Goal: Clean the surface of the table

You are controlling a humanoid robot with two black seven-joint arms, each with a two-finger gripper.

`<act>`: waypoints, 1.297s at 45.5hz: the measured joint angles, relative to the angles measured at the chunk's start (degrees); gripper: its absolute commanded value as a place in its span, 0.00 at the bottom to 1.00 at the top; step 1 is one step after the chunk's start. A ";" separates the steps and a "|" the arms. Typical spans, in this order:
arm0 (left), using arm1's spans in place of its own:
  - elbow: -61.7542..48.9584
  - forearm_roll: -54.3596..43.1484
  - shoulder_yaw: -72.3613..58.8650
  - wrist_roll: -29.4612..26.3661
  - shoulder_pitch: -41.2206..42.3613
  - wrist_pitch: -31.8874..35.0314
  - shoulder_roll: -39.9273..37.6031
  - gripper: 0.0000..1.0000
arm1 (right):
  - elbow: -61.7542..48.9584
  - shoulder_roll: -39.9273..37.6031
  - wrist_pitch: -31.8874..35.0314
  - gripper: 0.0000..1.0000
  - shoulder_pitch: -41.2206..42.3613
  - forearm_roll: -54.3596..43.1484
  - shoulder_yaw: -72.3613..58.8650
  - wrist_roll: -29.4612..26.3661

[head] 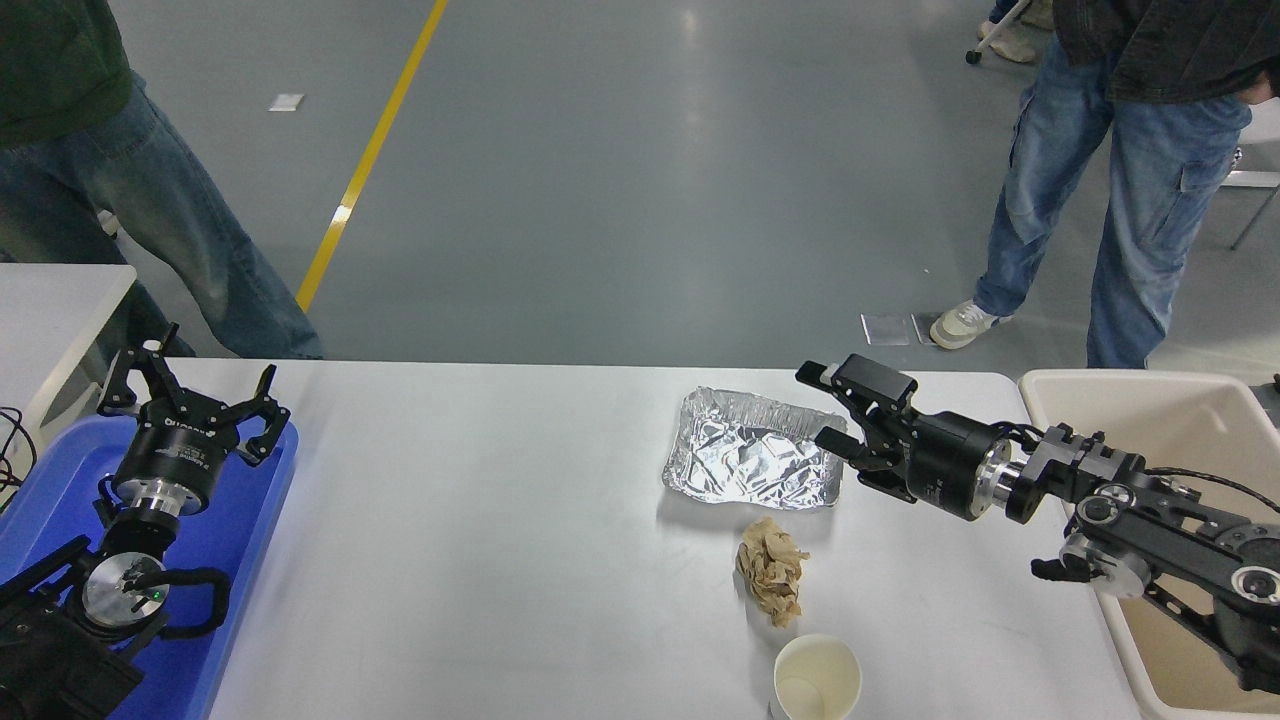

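The white table surface [480,540] spans most of the view. On it lie a crumpled silver foil tray [752,460], a crumpled brown paper wad [771,570] in front of the tray, and a white paper cup [817,680] at the near edge. My right gripper [822,405] is open and empty, reaching in from the right, its fingers just over the foil tray's right rim. My left gripper [190,390] is open and empty, parked over the blue tray at the lower left.
A blue plastic tray [240,560] lies at the table's left end. A beige bin [1180,420] stands off the right end. A smaller white table [50,300] is at the left edge. Two people [1130,170] stand on the far side.
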 measured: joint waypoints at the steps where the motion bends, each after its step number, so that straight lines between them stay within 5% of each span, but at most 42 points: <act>1: 0.00 0.00 0.00 0.00 0.01 0.00 0.00 1.00 | 0.63 -0.49 0.10 1.00 0.03 -0.90 -0.25 -0.01; 41: -0.03 0.00 0.00 0.00 -0.04 0.00 0.00 1.00 | 10.61 -10.24 7.34 1.00 5.07 -29.69 -10.47 0.41; 59: -0.01 0.00 0.00 0.00 0.00 0.00 0.00 1.00 | 11.12 -11.92 7.94 1.00 5.27 -32.67 -10.76 3.03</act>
